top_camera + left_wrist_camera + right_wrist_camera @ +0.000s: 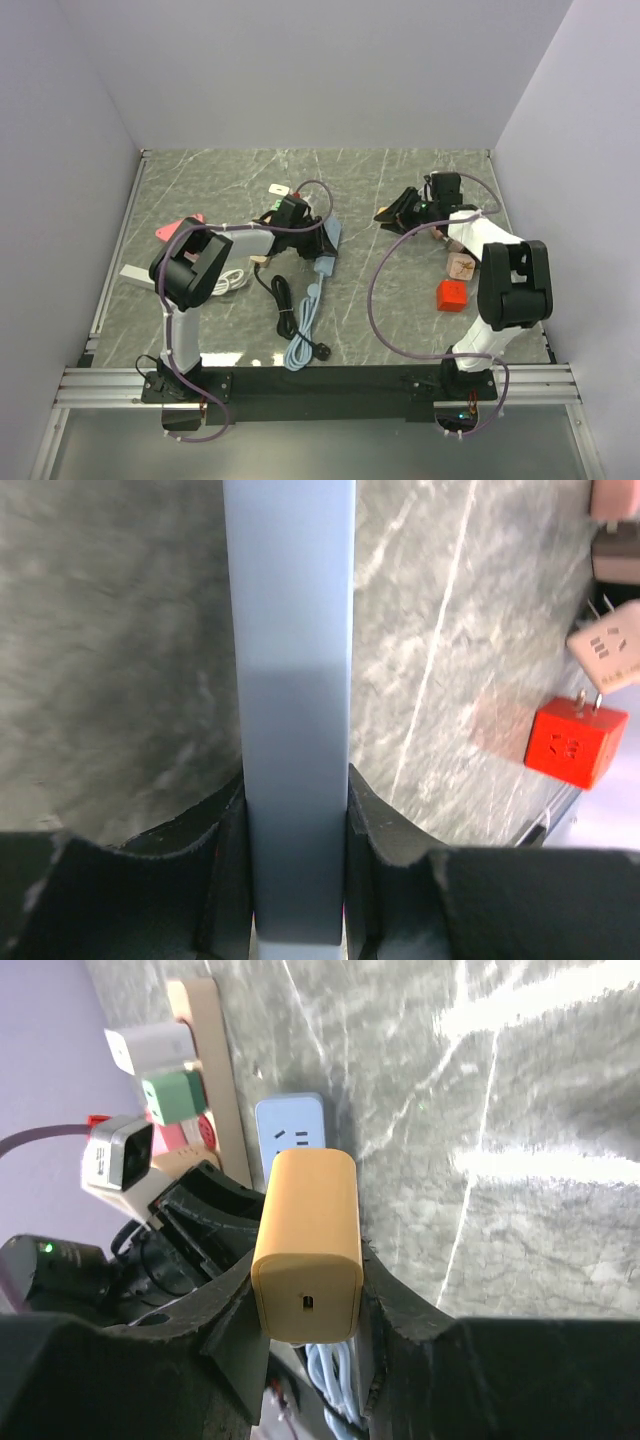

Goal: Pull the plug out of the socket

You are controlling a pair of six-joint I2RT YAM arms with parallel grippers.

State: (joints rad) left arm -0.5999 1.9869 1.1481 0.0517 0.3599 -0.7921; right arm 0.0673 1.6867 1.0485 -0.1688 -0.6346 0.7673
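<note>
Left gripper is clamped on the blue socket strip, fingers tight on both long sides. Right gripper is closed around the orange plug. The plug is off the strip, an outlet face showing beyond it. Top view: grippers apart. Red cube sits by the right arm.

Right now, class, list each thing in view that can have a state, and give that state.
power strip: held, visible socket empty
orange plug: out of the socket, held clear of the power strip
left gripper: shut on power strip
right gripper: shut on orange plug
red adapter: unplugged, loose on table
</note>
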